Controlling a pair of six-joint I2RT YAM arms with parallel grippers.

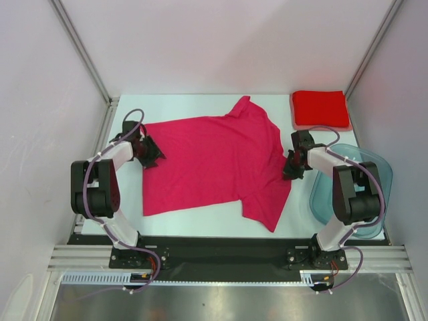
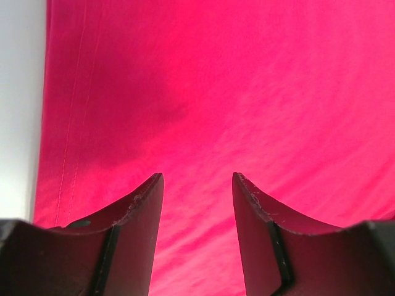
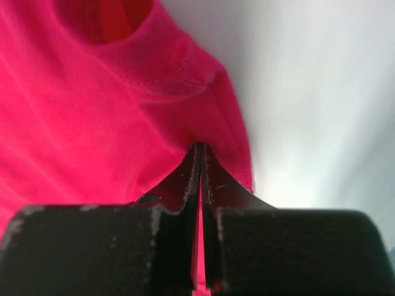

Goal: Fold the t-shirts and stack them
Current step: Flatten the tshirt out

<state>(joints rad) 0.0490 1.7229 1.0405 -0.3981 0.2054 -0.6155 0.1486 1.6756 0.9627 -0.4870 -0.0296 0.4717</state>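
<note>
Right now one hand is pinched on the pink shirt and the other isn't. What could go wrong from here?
1. The right hand is shut on only a thin bit of the magenta shirt, at its edge by the collar. It may slip on lifting.
2. The left hand has its jaws open over the hem end and grips nothing. A one-sided pull would likely skew the fold.
3. The tub sits close by the right arm. A wide swing could knock it.
</note>
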